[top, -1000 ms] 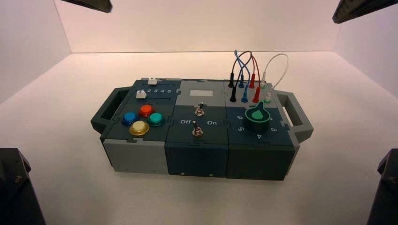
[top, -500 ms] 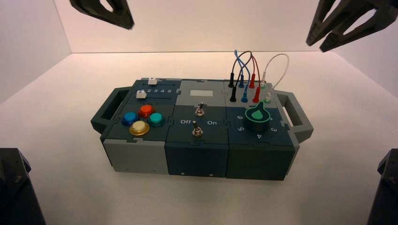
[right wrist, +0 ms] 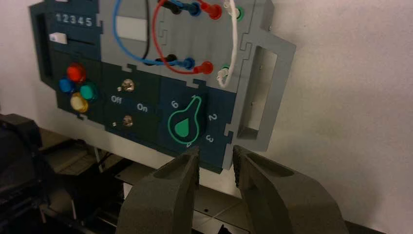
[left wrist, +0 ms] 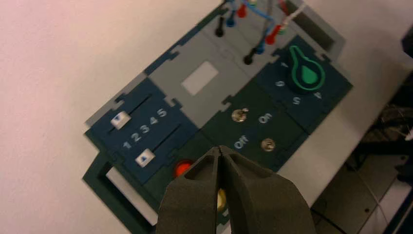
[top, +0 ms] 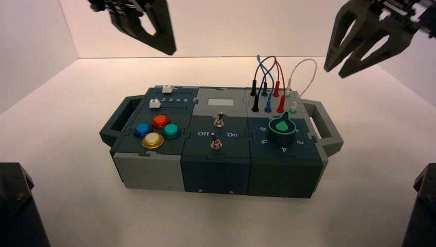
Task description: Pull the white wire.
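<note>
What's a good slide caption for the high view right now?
Right gripper, open, hovers right of the box, near the looped white wire; left gripper waits above.

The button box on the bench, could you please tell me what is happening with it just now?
Nothing on the box is being handled at this moment. The right gripper, its fingers apart and empty, hangs in the air near the white wire, whose two ends are both plugged in at the far right of the box. The left gripper, fingers together, hangs above the far left part. The white wire has yet to be pulled.
</note>
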Robot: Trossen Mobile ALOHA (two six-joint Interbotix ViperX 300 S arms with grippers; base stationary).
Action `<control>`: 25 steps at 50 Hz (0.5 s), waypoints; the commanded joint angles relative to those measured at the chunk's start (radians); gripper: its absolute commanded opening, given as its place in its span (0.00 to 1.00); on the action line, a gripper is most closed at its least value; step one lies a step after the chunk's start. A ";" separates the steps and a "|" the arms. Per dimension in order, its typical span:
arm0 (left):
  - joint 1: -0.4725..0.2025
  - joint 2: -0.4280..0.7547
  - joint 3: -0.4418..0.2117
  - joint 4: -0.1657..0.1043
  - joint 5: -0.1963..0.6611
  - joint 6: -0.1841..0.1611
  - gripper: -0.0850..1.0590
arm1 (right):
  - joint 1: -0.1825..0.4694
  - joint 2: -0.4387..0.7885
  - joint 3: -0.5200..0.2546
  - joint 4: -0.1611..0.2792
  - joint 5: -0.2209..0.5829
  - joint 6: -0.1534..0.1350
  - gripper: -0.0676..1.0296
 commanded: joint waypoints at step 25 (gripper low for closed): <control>-0.087 0.158 -0.091 -0.014 0.009 0.003 0.05 | 0.064 0.210 -0.087 0.008 -0.100 -0.015 0.41</control>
